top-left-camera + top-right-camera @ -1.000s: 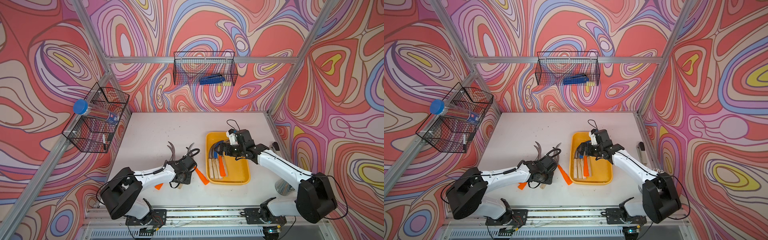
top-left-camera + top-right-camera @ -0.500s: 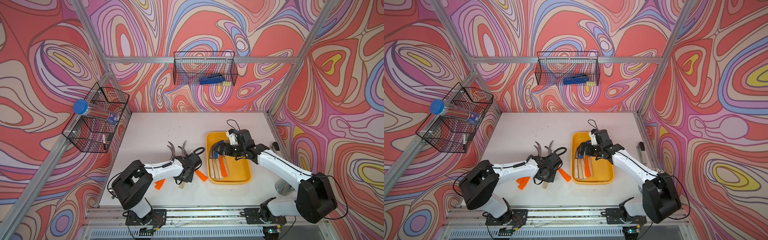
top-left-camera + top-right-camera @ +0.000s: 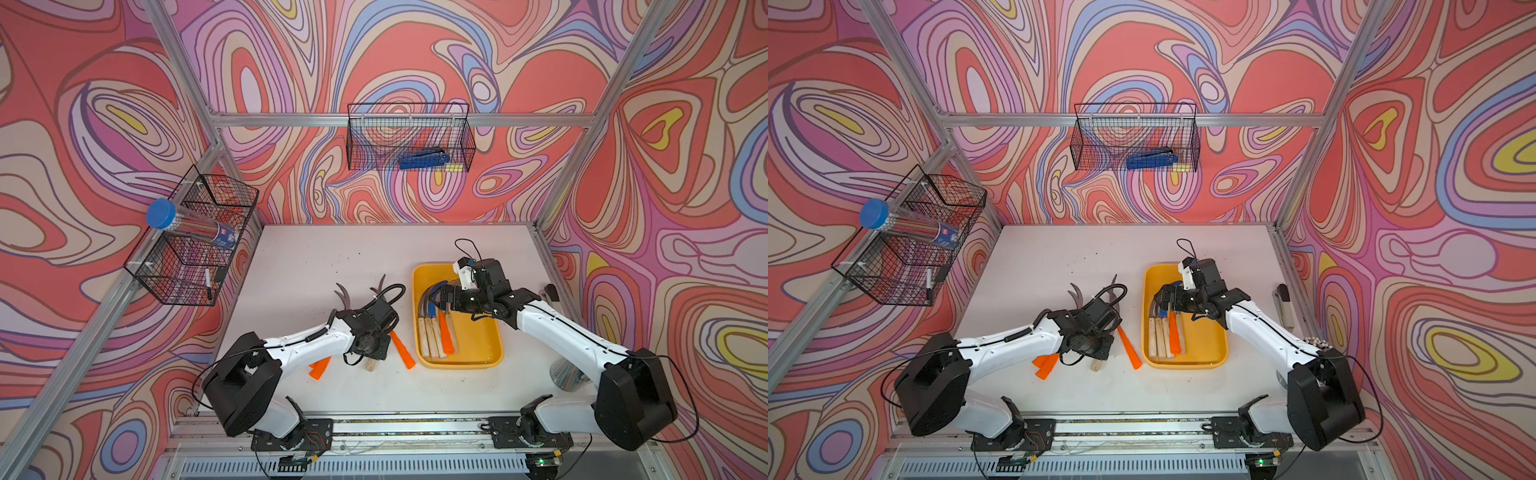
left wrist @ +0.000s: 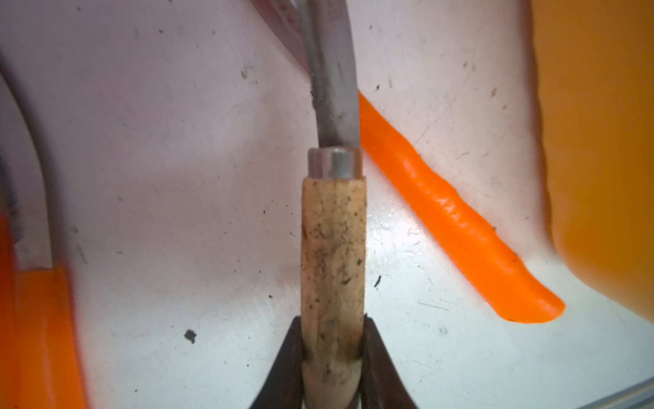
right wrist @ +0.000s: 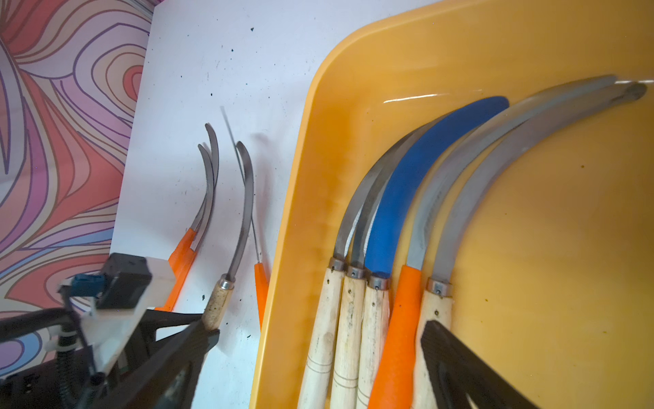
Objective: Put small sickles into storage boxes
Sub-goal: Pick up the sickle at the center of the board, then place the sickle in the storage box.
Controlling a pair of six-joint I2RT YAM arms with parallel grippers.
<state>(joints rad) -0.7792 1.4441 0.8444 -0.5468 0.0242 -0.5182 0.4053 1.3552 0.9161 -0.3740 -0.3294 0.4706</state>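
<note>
My left gripper (image 4: pixel 332 340) is shut on the pale wooden handle of a small sickle (image 4: pixel 332 244), whose grey blade curves away over the white table. In both top views this left gripper (image 3: pixel 372 347) sits left of the yellow storage box (image 3: pixel 478 345), and the handle's butt (image 3: pixel 1096 365) pokes out below it. An orange-handled sickle (image 3: pixel 402 350) lies between them, and two more orange handles (image 3: pixel 319 368) lie under the arm. Several sickles (image 5: pixel 354 318), one with a blue blade (image 5: pixel 417 184), lie side by side in the box (image 5: pixel 304 141). My right gripper (image 3: pixel 440 297) hovers open above them.
A black wire basket (image 3: pixel 409 137) on the back wall holds a blue tool (image 3: pixel 424 159). Another basket (image 3: pixel 195 241) on the left wall holds a tube with a blue cap (image 3: pixel 162 212). A dark stapler-like object (image 3: pixel 548 293) lies at the table's right edge.
My left gripper has closed on the wooden handle, and its arm has shifted a little toward the yellow box. The right arm has not moved.
</note>
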